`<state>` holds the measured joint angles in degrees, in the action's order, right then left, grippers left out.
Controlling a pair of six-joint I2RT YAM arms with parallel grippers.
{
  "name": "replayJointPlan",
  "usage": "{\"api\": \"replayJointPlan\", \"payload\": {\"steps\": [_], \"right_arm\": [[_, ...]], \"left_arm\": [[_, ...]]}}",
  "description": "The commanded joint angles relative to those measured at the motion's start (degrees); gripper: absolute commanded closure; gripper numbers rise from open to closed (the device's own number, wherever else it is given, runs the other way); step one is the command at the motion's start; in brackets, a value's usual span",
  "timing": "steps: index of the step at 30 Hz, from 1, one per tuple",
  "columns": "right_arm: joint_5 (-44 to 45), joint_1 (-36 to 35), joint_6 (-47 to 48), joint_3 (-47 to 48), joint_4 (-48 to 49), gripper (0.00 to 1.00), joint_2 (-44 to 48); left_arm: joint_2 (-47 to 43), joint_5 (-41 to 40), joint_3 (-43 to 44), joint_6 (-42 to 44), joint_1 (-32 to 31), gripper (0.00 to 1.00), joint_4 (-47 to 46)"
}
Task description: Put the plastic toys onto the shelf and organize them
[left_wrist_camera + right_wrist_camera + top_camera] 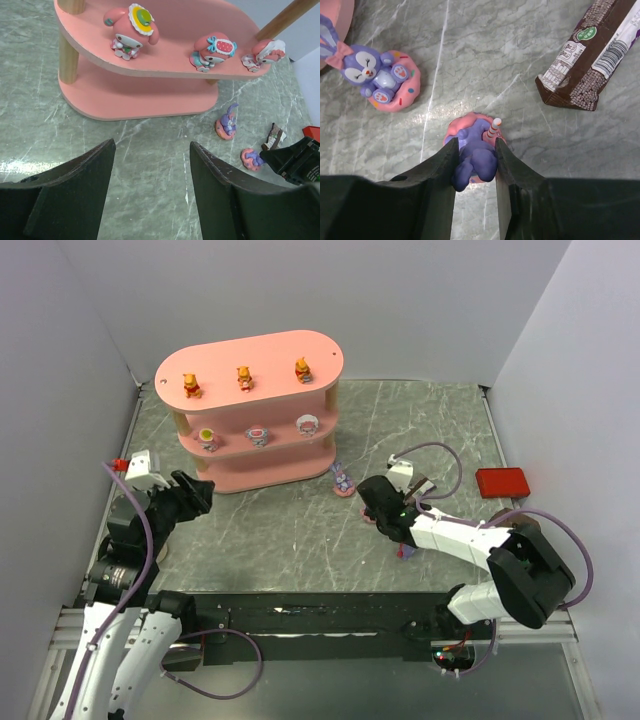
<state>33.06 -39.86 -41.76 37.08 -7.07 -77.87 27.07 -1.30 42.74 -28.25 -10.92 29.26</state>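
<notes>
Purple toy (472, 167) clasped by right hand (475, 145); left hand (152, 147) released; snack bar (590, 60) print unreadable.

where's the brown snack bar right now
In the right wrist view the snack bar lies on the table at upper right, just beyond and to the right of the purple toy between the fingers of the right gripper.

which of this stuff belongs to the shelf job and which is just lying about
job: pink shelf; three orange bears on its top tier; three pink-white figurines on its middle tier; purple bunny figurine beside the shelf; purple figurine between the fingers of the right gripper.
lying about: brown snack bar; red box.
</notes>
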Motion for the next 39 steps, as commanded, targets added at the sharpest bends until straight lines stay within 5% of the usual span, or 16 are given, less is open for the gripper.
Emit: {"api": "replayJointPlan", "payload": {"steps": [1, 15, 39], "right_arm": [[-0.2, -0.2, 2.3, 1.1, 0.4, 1.0, 2.0], [-3.7, -4.6, 2.1, 9.9, -2.7, 1.0, 9.1], [4.3, -8.0, -3.2, 29.0, 9.0, 1.0, -21.0]], "left_arm": [[-0.9, 2.4, -0.9, -0.7, 0.2, 0.33, -3.2], [-1.6, 2.2, -1.2, -1.2, 0.2, 0.32, -3.2], [-1.4, 2.0, -1.6, -1.7, 0.2, 0.32, -3.1]]}}
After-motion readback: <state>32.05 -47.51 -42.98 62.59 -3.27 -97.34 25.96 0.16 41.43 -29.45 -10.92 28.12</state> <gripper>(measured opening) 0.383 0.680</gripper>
